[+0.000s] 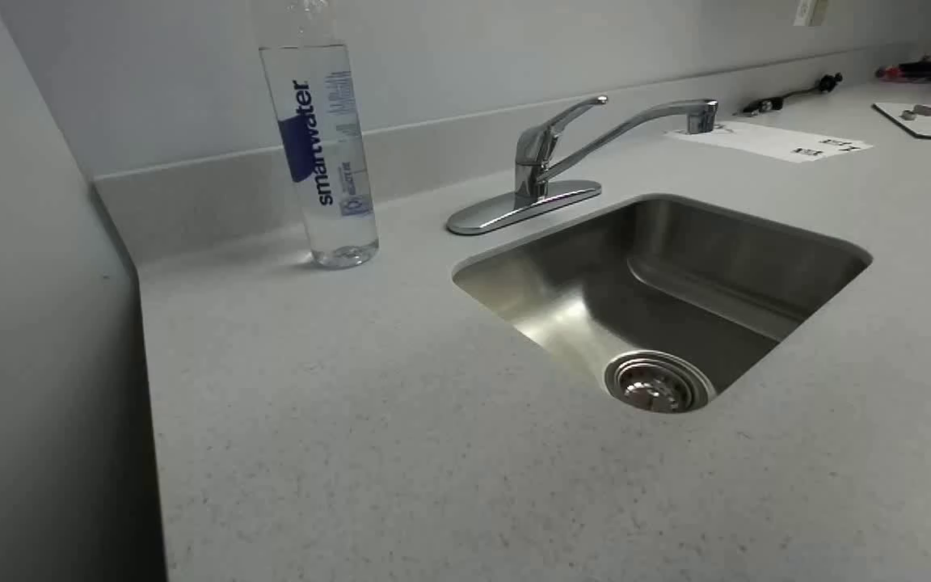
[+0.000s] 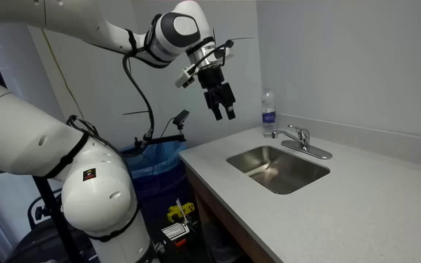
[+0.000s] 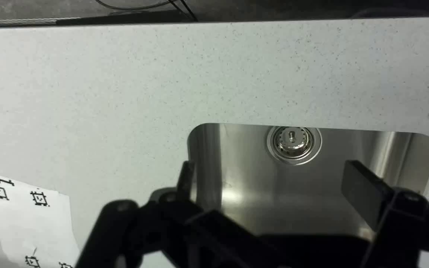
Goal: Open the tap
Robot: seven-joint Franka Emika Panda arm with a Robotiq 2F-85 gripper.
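Note:
The chrome tap [image 1: 533, 158] stands behind the sink in both exterior views; it also shows in an exterior view [image 2: 304, 139]. Its slim spout [image 1: 627, 128] reaches out to one side near the sink's back edge. Its single lever handle [image 1: 572, 111] slants upward on top. My black gripper [image 2: 225, 113] hangs in the air above the counter, well apart from the tap, with its fingers pointing down. In the wrist view my gripper [image 3: 270, 175] has its fingers wide apart with nothing between them. The tap is hidden or out of view in the wrist view.
The steel sink [image 1: 724, 307] is set into the pale counter [image 1: 336, 404]. A clear water bottle [image 1: 324, 153] stands by the wall near the tap. Papers [image 3: 35, 223] with printed markers lie on the counter. A blue-lined bin [image 2: 155, 157] stands beside the counter.

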